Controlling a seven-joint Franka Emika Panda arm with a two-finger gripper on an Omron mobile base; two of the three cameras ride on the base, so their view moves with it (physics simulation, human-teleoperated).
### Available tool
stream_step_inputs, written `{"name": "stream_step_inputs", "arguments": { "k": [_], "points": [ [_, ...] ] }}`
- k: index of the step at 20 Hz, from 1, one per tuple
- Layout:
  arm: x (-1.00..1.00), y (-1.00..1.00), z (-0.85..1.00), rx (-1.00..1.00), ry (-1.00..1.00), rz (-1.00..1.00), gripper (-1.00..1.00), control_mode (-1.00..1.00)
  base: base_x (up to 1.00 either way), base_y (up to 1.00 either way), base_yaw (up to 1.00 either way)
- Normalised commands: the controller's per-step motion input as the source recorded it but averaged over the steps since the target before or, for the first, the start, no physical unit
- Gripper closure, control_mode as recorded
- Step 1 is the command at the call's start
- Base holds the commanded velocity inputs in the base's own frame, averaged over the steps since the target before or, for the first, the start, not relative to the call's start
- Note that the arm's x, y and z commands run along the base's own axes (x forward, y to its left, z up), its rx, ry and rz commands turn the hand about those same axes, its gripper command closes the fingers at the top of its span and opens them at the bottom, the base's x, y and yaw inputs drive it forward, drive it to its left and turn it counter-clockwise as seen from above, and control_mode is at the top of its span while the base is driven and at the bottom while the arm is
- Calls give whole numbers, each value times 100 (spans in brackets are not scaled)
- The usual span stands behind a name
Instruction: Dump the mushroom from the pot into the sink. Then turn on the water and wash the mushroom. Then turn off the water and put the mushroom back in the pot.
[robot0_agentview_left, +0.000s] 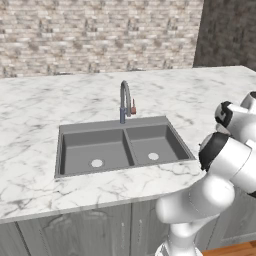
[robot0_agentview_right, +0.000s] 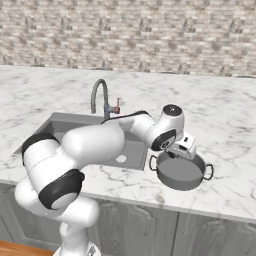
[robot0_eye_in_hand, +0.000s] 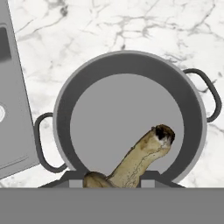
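Observation:
The pot is wide, shallow and dark grey with two loop handles; it stands upright on the marble counter just right of the sink. My gripper hangs over the pot's near rim, shut on the mushroom. The mushroom is a tan, curved stem with a dark end that juts out over the pot's bare bottom. In the right base view the gripper points down at the pot. The double-basin sink shows both light drains, and no water runs from the faucet.
Marble counter surrounds the sink, with a brick wall behind it. The curved faucet with a small red handle stands at the sink's back edge. My own arm crosses in front of the sink in the right base view.

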Motion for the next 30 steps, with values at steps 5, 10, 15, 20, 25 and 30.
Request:
{"name": "stream_step_inputs", "arguments": {
  "k": [5,10,15,20,25,30],
  "points": [
    [0,-25,-26,0,0,-1,100,-100,0,0,0],
    [4,-10,-25,0,2,0,100,-100,0,0,0],
    [5,0,-24,0,2,0,100,-100,0,0,0],
    [2,0,-27,0,2,0,100,-100,0,0,0],
    [3,0,-26,0,4,0,100,-100,0,0,0],
    [7,0,-20,0,3,0,100,-100,0,0,0]
  ]
}}
